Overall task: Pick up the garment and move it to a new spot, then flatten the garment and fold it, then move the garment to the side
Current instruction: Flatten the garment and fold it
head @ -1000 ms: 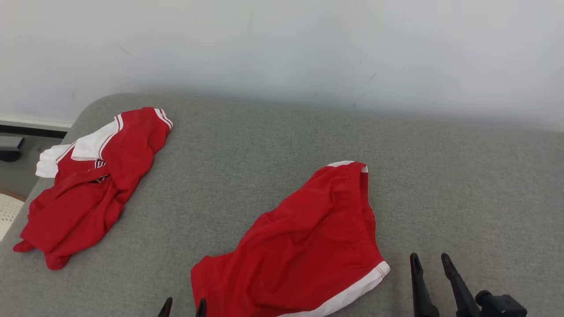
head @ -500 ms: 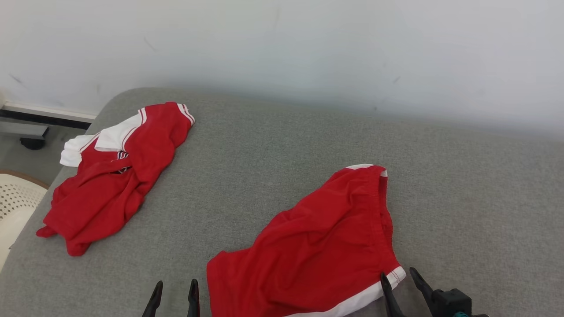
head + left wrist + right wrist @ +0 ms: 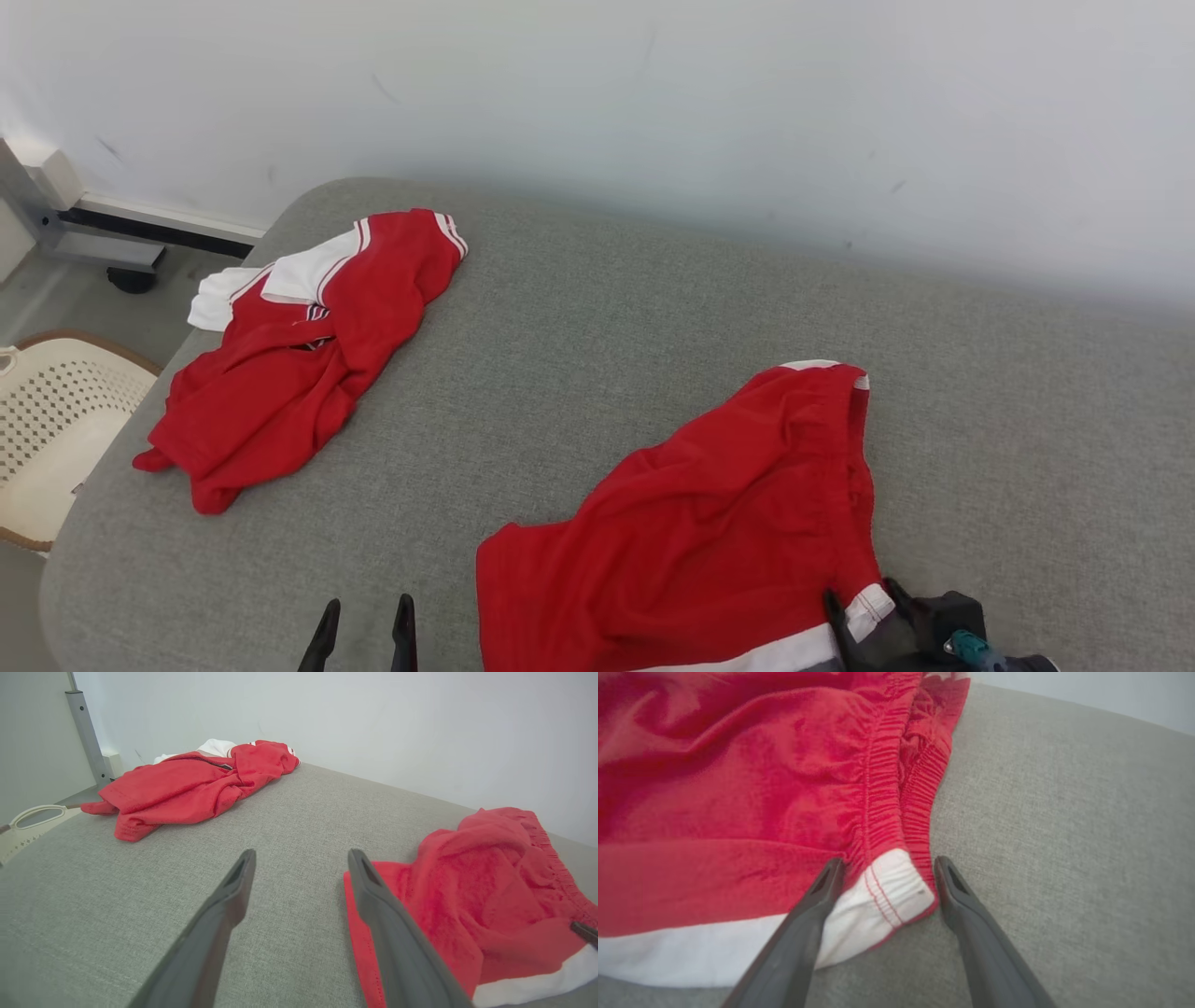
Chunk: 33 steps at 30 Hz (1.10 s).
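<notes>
A grey woven-fabric cushioned surface [image 3: 597,308] runs up to a plain pale wall [image 3: 653,93].

The right gripper [image 3: 888,860] sits low at the near right of the surface with its two dark fingers spread wide. The white-trimmed corner of a pair of red shorts with a gathered elastic waistband [image 3: 719,523] lies in the gap between them. A finger stands on either side of that corner, and nothing is pinched. In the right wrist view the waistband runs away from the fingertips, with bare grey fabric to its right.

The left gripper [image 3: 302,851] is also spread wide and holds nothing. It hovers over bare fabric just beside the left hem of the shorts. From the head camera it appears at the bottom edge, left of the garment.

The shorts lie rumpled on the near right part of the surface, with the white band along the near edge.

Well apart from them, at the far left corner, lies a crumpled red shirt with white collar and striped trim [image 3: 299,373]. Part of it hangs over the edge.

Beyond that edge, on the floor, stand a cream perforated plastic basket [image 3: 56,420] and a grey metal frame base with a dark caster [image 3: 93,247].
</notes>
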Available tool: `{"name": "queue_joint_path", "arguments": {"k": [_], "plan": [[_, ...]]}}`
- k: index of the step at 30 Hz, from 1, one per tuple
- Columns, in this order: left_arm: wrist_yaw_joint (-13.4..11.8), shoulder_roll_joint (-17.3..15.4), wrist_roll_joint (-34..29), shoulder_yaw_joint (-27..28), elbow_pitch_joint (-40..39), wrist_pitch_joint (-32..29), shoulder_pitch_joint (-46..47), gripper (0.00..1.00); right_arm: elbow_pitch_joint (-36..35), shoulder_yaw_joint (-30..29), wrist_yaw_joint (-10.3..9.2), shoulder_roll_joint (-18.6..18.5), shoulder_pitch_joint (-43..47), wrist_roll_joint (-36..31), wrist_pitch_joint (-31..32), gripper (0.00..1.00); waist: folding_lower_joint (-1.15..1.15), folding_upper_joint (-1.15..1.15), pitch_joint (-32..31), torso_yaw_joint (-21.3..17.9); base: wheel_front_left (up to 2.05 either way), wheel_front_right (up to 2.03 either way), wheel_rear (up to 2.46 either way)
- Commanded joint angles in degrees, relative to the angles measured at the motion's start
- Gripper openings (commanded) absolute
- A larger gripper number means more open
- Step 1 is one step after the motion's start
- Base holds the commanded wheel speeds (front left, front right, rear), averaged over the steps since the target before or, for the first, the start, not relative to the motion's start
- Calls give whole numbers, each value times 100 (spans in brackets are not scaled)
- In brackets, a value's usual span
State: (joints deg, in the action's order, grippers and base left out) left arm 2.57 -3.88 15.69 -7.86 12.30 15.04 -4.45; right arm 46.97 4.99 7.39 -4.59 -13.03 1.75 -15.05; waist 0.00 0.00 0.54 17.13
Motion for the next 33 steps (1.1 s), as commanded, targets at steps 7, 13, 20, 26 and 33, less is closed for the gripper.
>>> {"name": "queue_joint_path", "arguments": {"k": [7,13,20,26,33], "plan": [[94,82,-72,102,103,19,-81,100,425,-79,14,-68,-372,202,-6,0,0,0,14,-73,0,0,0],[161,96,-87,-11,199,19,-88,100,-52,-413,14,-179,-237,294,-10,0,0,0,9,-263,0,0,0],[175,101,54,-293,351,19,-46,100,-536,-185,14,-122,-37,739,-12,100,0,0,34,-381,0,0,0],[243,101,69,-657,498,20,-298,100,-1398,-146,14,-178,482,763,-10,100,0,0,-20,-385,0,0,0],[353,97,118,-1099,790,-26,-687,100,-1675,-193,14,-454,920,651,-12,100,0,0,-27,-330,0,0,0]]}}
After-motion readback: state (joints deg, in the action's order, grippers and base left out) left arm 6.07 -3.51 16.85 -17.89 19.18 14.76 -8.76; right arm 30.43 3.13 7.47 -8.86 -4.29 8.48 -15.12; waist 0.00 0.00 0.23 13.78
